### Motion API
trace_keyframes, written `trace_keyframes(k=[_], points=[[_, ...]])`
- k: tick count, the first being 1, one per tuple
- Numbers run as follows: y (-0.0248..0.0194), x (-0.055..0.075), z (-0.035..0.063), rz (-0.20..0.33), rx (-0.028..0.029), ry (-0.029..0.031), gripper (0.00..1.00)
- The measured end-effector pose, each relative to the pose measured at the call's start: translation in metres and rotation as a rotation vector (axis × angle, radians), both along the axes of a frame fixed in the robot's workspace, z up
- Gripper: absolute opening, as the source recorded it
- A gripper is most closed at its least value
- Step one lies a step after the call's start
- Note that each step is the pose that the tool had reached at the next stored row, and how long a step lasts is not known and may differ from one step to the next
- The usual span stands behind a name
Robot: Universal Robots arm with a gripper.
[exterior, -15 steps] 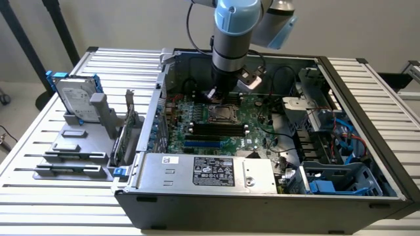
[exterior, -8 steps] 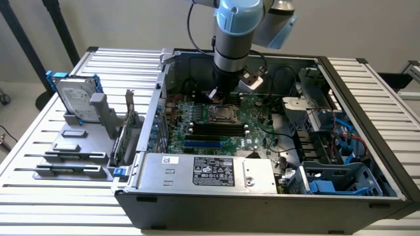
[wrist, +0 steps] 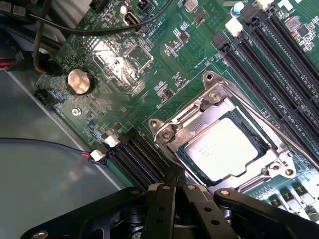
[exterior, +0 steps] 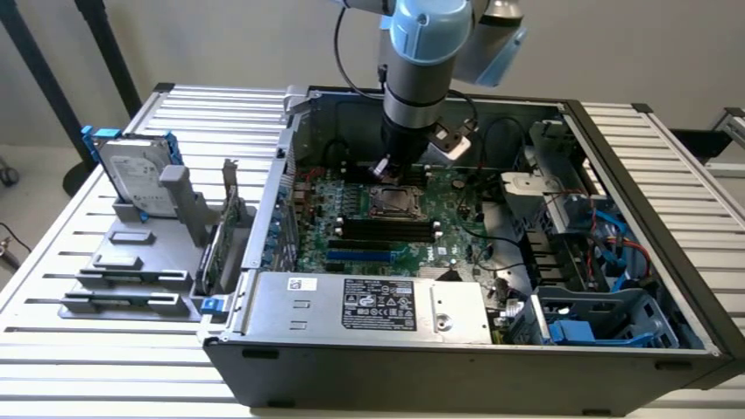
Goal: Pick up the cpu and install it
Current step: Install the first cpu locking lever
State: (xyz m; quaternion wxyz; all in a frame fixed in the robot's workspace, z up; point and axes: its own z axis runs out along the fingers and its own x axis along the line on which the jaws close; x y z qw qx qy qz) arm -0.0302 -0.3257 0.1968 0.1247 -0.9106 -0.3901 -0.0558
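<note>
The cpu (wrist: pixel 219 149) lies flat inside the metal socket frame (wrist: pixel 212 94) on the green motherboard, its silver-grey top facing up. In the exterior view the cpu (exterior: pixel 390 202) sits in the middle of the board inside the open computer case. My gripper (wrist: pixel 174 174) is shut, with its black fingers pressed together and nothing between them. Its tip stands just off the socket frame's edge, beside the cpu. In the exterior view my gripper (exterior: pixel 385 171) hangs straight down into the case, a little above and behind the socket.
Black memory slots (exterior: pixel 390 229) lie beside the socket. A silver power supply (exterior: pixel 361 301) spans the case front. Cables and drive bays (exterior: pixel 582 227) fill the exterior view's right. A hard drive with a blue bracket (exterior: pixel 134 175) stands on a grey fixture outside the case.
</note>
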Motion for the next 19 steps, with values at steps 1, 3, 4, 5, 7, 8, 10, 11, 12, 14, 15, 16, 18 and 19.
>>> trace_keyframes(k=[1, 3, 4, 5, 7, 8, 10, 11, 12, 14, 15, 16, 18, 19], points=[[0.0000, 0.0007, 0.0000, 0.000, 0.0000, 0.0003, 0.11], [0.0000, 0.0021, -0.0001, 0.000, -0.0001, 0.0008, 0.11], [0.0000, 0.0026, -0.0002, 0.000, -0.0002, 0.0009, 0.11], [-0.0001, 0.0032, -0.0003, 0.001, -0.0003, 0.0011, 0.11], [-0.0001, 0.0043, -0.0006, 0.001, -0.0001, 0.0011, 0.11], [-0.0001, 0.0048, -0.0008, 0.001, 0.0000, 0.0013, 0.11], [-0.0001, 0.0059, -0.0011, 0.001, 0.0001, 0.0016, 0.11], [-0.0001, 0.0064, -0.0013, 0.001, 0.0002, 0.0015, 0.11], [-0.0002, 0.0070, -0.0013, 0.001, 0.0001, 0.0018, 0.11], [-0.0003, 0.0080, -0.0013, 0.001, -0.0003, 0.0024, 0.11], [-0.0005, 0.0084, -0.0013, 0.001, -0.0004, 0.0027, 0.11], [-0.0006, 0.0088, -0.0013, 0.001, -0.0002, 0.0034, 0.11], [-0.0008, 0.0092, -0.0013, 0.001, 0.0000, 0.0045, 0.11], [-0.0009, 0.0094, -0.0013, 0.001, -0.0001, 0.0049, 0.11]])
